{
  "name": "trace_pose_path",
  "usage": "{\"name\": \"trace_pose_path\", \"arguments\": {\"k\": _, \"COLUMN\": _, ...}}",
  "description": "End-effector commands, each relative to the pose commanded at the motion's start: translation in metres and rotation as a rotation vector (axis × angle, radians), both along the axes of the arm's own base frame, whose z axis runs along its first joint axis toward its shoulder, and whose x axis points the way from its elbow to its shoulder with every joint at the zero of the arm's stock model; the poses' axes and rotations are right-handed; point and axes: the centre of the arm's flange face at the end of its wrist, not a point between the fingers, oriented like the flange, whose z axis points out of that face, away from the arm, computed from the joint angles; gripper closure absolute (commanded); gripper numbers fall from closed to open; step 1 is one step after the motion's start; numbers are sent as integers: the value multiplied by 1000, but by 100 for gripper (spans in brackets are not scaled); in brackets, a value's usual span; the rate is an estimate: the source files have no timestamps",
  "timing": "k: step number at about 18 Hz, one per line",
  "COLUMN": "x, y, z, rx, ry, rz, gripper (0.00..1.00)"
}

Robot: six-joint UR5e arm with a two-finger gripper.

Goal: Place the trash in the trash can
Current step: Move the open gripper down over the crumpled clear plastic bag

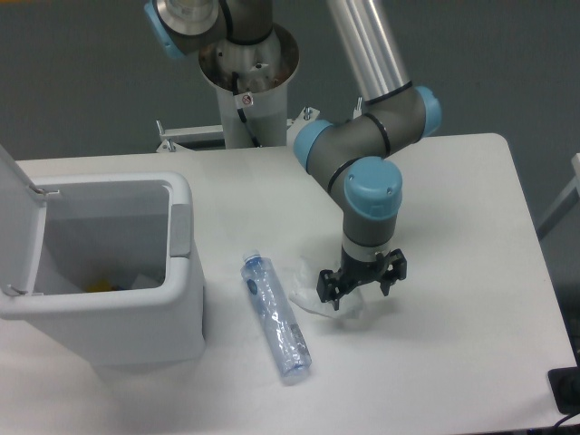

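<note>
The gripper (361, 286) hangs low over the wrapper (313, 299), fingers spread, with the arm (367, 172) rising behind it and blocking any approach from the back. To its left the bottle (275, 317) lies lengthwise between wrapper and bin (186, 299) (a narrow strip of table separates bottle and bin wall). The bin's mouth is open upward, its lid (16, 222) raised on the far left side. The table (471, 272) to the right of the gripper and in front of it is bare.

white table (471, 208), trash can (186, 299), bottle (275, 317), crumpled wrapper (306, 292)
</note>
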Motion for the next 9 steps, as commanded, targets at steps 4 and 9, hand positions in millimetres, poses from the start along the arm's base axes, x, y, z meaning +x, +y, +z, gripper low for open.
{"name": "trace_pose_path", "arguments": {"k": 4, "x": 1, "y": 2, "z": -4, "rx": -6, "ry": -3, "rz": -6, "gripper": 37}}
{"name": "trace_pose_path", "arguments": {"k": 9, "x": 1, "y": -3, "z": -8, "rx": -45, "ry": 16, "rz": 1, "gripper": 86}}
